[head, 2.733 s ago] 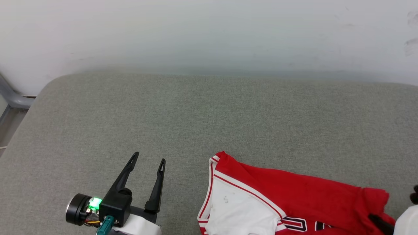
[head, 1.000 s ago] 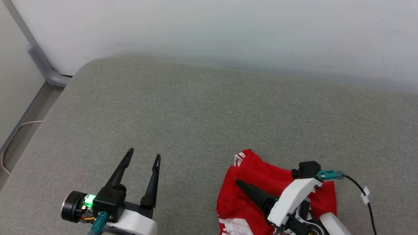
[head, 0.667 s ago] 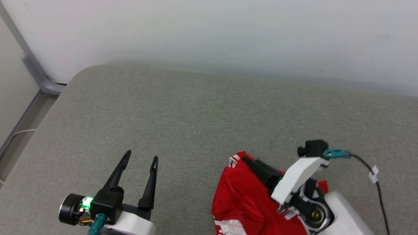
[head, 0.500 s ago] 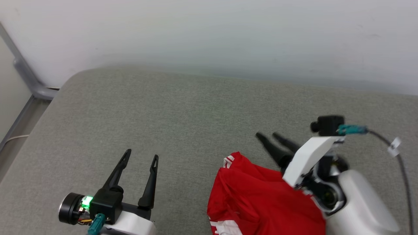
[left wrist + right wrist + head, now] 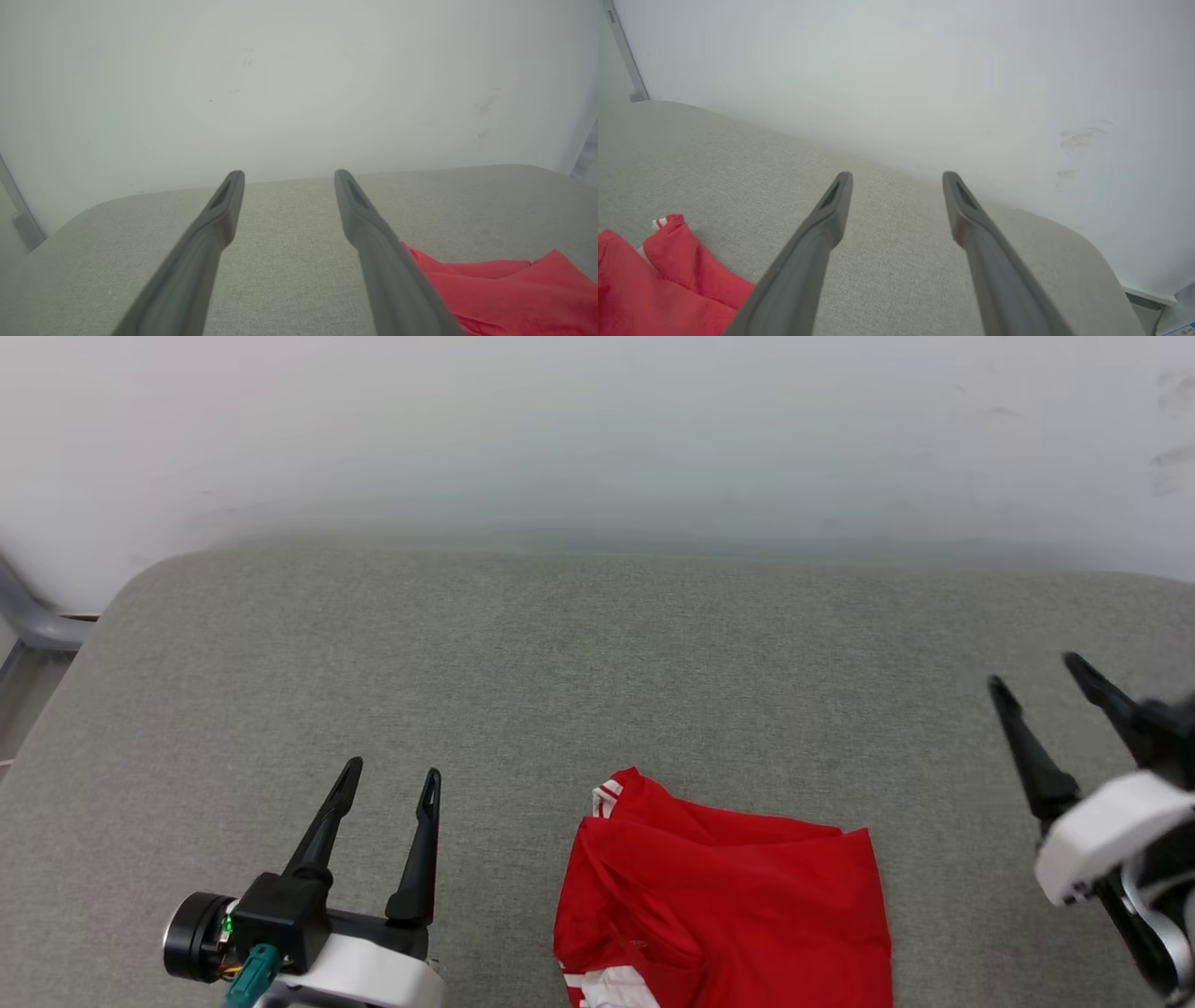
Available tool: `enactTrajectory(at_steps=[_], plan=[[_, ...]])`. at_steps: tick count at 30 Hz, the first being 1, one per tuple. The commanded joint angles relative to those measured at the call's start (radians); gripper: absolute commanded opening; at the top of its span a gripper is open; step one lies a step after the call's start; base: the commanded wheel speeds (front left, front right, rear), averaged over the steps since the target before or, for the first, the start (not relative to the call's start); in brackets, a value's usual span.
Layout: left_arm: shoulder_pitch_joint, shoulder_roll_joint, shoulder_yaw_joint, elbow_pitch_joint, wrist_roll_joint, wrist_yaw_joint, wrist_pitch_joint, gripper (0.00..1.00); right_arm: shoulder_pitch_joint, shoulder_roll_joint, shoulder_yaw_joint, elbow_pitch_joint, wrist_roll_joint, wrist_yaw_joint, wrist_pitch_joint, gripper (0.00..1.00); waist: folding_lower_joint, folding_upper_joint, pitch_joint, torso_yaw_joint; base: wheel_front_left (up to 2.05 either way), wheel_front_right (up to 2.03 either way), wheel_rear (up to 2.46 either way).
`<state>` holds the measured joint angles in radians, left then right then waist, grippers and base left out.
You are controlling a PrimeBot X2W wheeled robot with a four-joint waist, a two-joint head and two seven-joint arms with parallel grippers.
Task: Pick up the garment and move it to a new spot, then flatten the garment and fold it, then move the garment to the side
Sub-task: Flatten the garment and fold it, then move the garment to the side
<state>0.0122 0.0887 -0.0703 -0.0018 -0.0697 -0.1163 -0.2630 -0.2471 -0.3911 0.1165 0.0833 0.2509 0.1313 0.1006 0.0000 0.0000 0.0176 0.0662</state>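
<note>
The garment, a red jersey with white-and-red trim, lies folded into a rough rectangle at the near middle of the grey cushion, running off the bottom edge of the head view. My left gripper stands open to its left with nothing between the fingers. Off to the right of the garment my right gripper is open too and clear of the cloth. In the left wrist view the garment shows at the lower right beside the left gripper. The right wrist view has the garment at the lower left of the right gripper.
A white wall runs along the cushion's far edge. A grey metal pipe stands by the cushion's rounded left corner, with floor beyond it. The cushion's right corner drops off near the wall.
My right gripper has come off the garment and swung away to the right, open. The garment lies folded narrower than before. The left gripper has kept still; the head camera has shifted.
</note>
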Motion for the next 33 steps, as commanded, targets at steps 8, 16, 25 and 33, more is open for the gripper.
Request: enactTrajectory(at_steps=[8,16,25,33], plan=[[0.05,-0.023,0.028,-0.003,-0.042,-0.01,-0.002,1.0,0.239,0.135,-0.231,-0.069,-0.089,-0.001,-0.229,1.0,0.0,0.0,0.001,-0.019,0.0,0.0,0.0],[0.067,-0.033,0.028,-0.004,-0.048,-0.013,-0.002,1.0,0.351,0.285,-0.291,-0.132,-0.162,-0.001,-0.313,1.0,0.0,0.0,0.007,-0.021,0.0,0.0,0.0],[0.051,-0.036,0.008,0.021,-0.054,-0.015,-0.002,1.0,0.351,0.311,-0.272,-0.099,-0.18,-0.001,-0.335,1.0,0.0,0.0,0.006,-0.015,0.0,0.0,0.0],[0.043,-0.036,-0.001,0.023,-0.05,-0.015,-0.002,1.0,0.338,0.305,-0.265,-0.09,-0.174,-0.001,-0.336,1.0,0.0,0.0,0.007,-0.011,0.0,0.0,0.0]])
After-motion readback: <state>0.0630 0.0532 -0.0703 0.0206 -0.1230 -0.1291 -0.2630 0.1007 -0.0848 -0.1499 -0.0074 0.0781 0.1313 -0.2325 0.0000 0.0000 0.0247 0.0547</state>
